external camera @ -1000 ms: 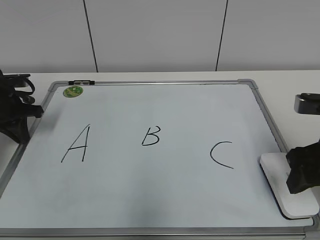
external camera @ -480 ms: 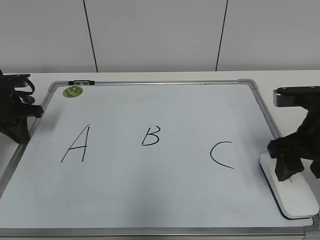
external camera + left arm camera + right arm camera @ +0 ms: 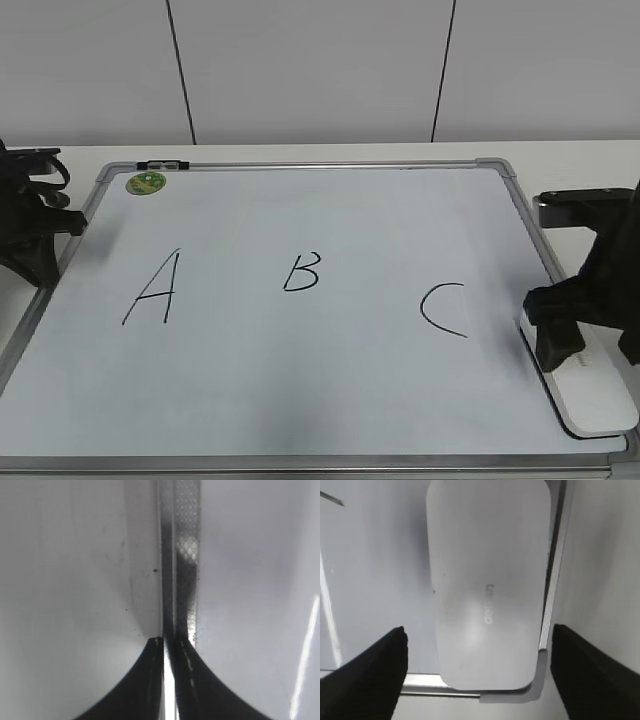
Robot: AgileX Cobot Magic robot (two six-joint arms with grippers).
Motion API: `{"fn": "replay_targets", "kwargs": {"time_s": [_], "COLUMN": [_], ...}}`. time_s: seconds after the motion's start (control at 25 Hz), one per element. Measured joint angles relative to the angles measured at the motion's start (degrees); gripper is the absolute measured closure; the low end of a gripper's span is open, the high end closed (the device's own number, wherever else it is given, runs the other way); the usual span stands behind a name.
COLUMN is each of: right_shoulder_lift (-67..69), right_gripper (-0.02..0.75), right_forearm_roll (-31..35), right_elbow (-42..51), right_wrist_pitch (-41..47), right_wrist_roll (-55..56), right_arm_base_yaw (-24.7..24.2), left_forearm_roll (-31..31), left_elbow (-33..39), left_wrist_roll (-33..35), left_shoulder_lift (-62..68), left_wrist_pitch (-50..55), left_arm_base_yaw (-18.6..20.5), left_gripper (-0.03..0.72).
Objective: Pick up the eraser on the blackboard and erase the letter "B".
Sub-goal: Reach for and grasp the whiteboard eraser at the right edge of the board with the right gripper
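Observation:
The blackboard point(image 3: 330, 380) is a white board in a silver frame, with black letters on it. The letter "B" point(image 3: 302, 271) stands in the middle, between "A" point(image 3: 152, 290) and "C" point(image 3: 445, 309). The eraser point(image 3: 590, 390) is a flat white block at the board's near right corner; in the right wrist view it point(image 3: 487, 580) lies between my fingers. My right gripper point(image 3: 479, 630) is open above it, one finger on each side, not touching. My left gripper point(image 3: 170, 642) is shut and empty, over the board's left frame edge point(image 3: 180, 555).
A small round green magnet point(image 3: 146, 183) sits at the board's far left corner, beside a black clip point(image 3: 163, 164) on the frame. The left arm point(image 3: 28, 225) rests off the board's left edge. A white wall stands behind the table.
My right gripper has moved from the frame's right edge leftward over the eraser. The left arm has not moved.

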Motion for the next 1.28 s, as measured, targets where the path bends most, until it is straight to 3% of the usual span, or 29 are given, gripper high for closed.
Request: {"fn": "replay_targets", "kwargs": {"time_s": [0.32, 0.68, 1.28], "right_shoulder_lift": [3.41, 4.47, 7.12], "right_gripper": [0.066, 0.069, 0.076], "right_forearm_roll": [0.61, 8.1, 6.08], "right_elbow": [-2.55, -3.0, -3.0], "right_wrist_pitch": [0.1, 0.34, -0.84], "right_wrist_roll": [0.0, -8.08, -9.13], "right_arm_base_yaw": [-2.45, -5.16, -5.16], "left_forearm_roll": [-0.35, -0.35, -0.47], "left_elbow": [0.0, 0.0, 0.0], "left_wrist_roll": [0.0, 0.0, 0.0], "left_shoulder_lift": [0.0, 0.0, 0.0], "left_wrist_pitch": [0.0, 0.0, 0.0], "left_arm_base_yaw": [0.0, 0.0, 0.11], "left_gripper": [0.648, 0.647, 0.645]}}
